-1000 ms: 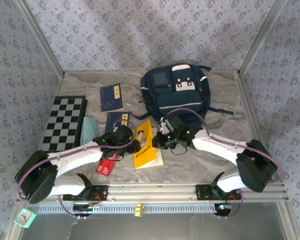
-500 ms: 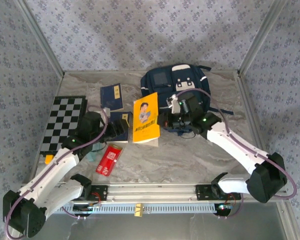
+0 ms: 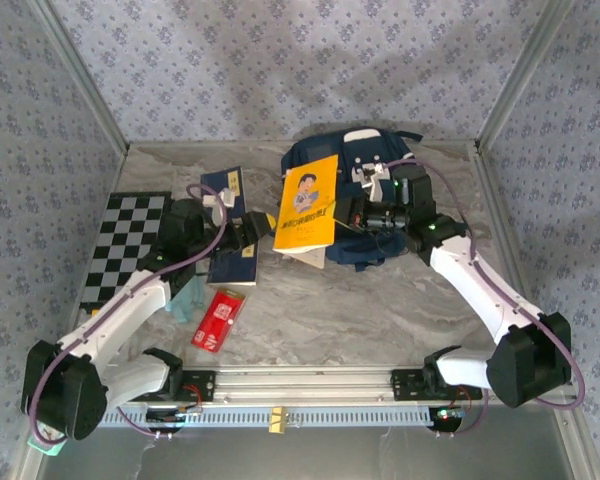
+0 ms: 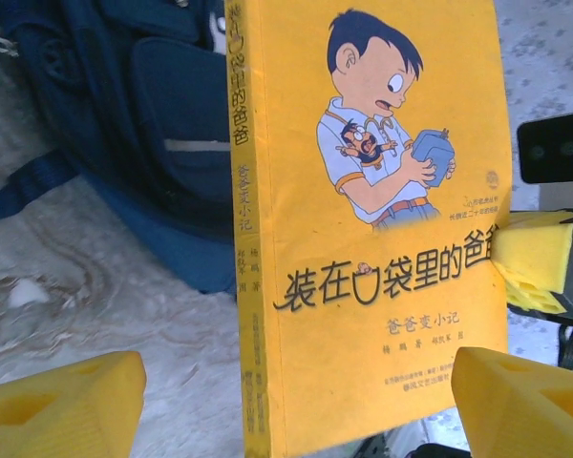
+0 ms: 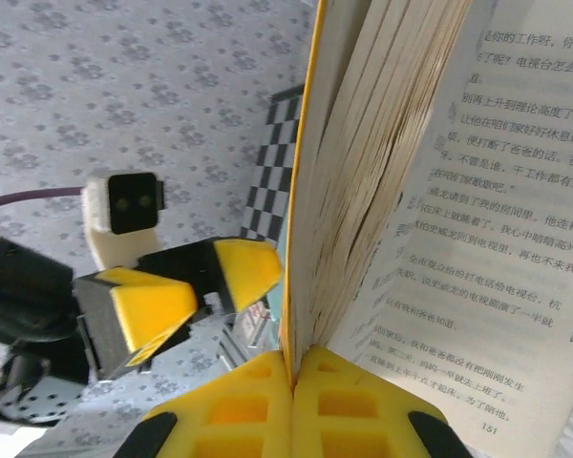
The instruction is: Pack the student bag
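Table (image 3: 380,310): grey marbled top.
Bag (image 3: 298,160): navy, lies at 12 o'clock on the table.
Chessboard (image 3: 130,245): flat at 9 o'clock.
Book (image 3: 308,203): yellow, held off the table, over the bag's 9 o'clock edge.
Right gripper (image 5: 293,382): fingers clamped on the book's cover edge.
Left gripper (image 5: 202,284): fingers apart, at the book's 9 o'clock.

The marbled table (image 3: 380,310) carries the bag (image 3: 302,165) at back centre and a checkerboard (image 3: 125,240) flat at the left edge. Between them lie two navy booklets: the far booklet (image 3: 230,182) and the near booklet (image 3: 235,268). Toward the front lies a red packet (image 3: 216,318), with a teal item (image 3: 187,298) just beside it.
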